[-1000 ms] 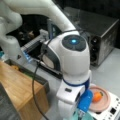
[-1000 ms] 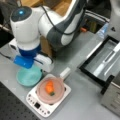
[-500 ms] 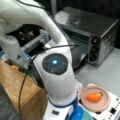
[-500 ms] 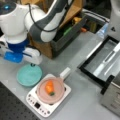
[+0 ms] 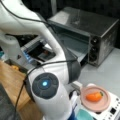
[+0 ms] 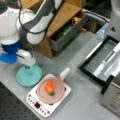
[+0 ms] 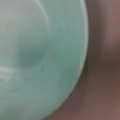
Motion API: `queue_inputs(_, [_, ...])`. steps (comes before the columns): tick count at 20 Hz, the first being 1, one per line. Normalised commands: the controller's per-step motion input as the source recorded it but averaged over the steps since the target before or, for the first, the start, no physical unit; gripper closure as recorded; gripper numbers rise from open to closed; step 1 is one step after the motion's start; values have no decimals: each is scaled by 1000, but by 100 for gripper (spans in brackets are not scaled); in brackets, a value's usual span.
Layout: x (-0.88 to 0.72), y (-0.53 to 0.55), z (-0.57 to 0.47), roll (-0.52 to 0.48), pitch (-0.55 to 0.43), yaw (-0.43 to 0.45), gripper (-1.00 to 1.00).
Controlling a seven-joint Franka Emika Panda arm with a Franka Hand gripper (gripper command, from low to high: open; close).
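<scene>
Resting on the grey counter [image 6: 82, 100] at 9 o'clock of the pink pan [image 6: 51, 90] holding an orange pepper [image 6: 49, 86] on the white cooktop [image 6: 35, 101]: teal plate [image 6: 29, 75], filling the wrist view [image 7: 37, 57]; hovering directly over it, at 10 o'clock of the open toaster oven [image 6: 105, 62]: gripper [image 6: 27, 67], fully open.

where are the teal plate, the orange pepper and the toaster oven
teal plate [image 6: 29, 75]: a front view, middle of its top face
orange pepper [image 6: 49, 87]: a front view, its orange body
toaster oven [image 5: 82, 37]: a front view, its open front
</scene>
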Motion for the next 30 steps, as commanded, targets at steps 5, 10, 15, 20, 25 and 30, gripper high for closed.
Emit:
queue_inputs(5, [324, -186, -18, 303, 130, -39, -100])
queue_inputs(10, [313, -143, -3, 168, 66, -93, -100])
queue_inputs(15, [261, -47, -50, 27, 15, -98, -100])
queue_inputs(20, [149, 39, -74, -54, 10, -74, -100])
queue_inputs(25, [53, 109, -29, -68, 18, -88, -100])
queue_inputs(30, [-37, 149, -31, -95, 8, -62, 100])
